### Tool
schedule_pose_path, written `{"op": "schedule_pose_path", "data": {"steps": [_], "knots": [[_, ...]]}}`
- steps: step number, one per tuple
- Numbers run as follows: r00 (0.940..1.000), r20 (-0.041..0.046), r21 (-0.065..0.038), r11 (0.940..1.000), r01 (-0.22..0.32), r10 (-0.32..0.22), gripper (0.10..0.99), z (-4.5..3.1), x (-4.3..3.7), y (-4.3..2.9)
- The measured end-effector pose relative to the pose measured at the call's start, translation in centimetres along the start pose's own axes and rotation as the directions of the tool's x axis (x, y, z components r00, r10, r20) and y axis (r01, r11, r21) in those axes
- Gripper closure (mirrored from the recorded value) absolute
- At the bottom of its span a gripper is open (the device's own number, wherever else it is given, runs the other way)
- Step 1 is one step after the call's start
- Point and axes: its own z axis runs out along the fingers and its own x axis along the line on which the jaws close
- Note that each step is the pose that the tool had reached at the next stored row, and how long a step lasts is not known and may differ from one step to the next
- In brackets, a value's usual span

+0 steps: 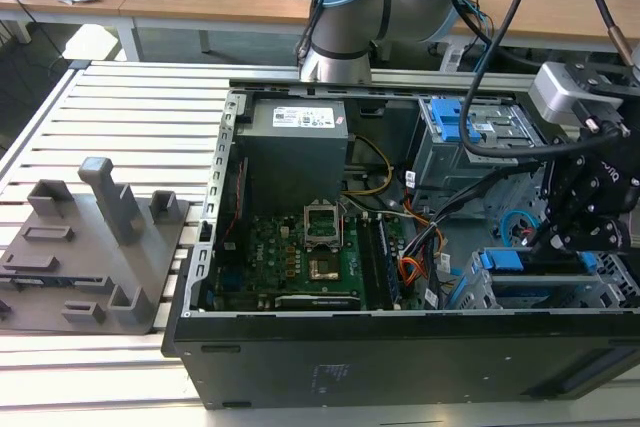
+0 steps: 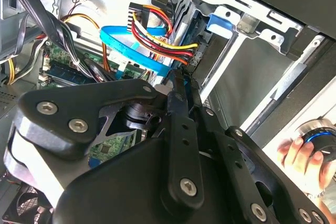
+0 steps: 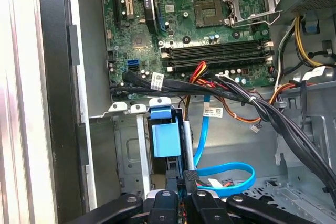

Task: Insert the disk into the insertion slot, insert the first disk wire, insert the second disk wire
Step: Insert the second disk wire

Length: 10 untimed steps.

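Exterior view, operator: your end effector [image 1: 556, 239] sits at the case's 4 o'clock corner, over the insertion slot [image 1: 540, 292]. First wrist view: fingers pinch a black connector [image 3: 190, 176] beside the disk [image 3: 166, 139].

The computer case [image 1: 400, 247] sits on the slatted table [image 1: 120, 117], a fixture block [image 1: 90, 247] to the exterior view's left, the gripper [image 1: 570, 237] inside its right end above the insertion slot [image 1: 545, 287].

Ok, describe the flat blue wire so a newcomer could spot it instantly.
Find the open computer case, then the low grey drive cage in its corner on the exterior view's right. Just beside it loops the wire: a flat bright-blue ribbon, unlike the round black cables and the red-yellow-black bundle nearby.
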Motion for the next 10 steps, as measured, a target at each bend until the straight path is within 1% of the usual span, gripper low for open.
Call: {"op": "schedule_pose_path", "data": {"steps": [2,6,10], "knots": [[1.0,-0.0053,0.001,1.0,0.006,-0.006,0.922,-0.01,0.04,0.0],[0.9999,-0.0052,0.001,1.0,0.009,-0.009,0.922,0.02,0.05,-0.01],[0.9999,-0.0062,0.001,0.9999,0.01,-0.01,0.922,0.25,0.04,-0.13]]}}
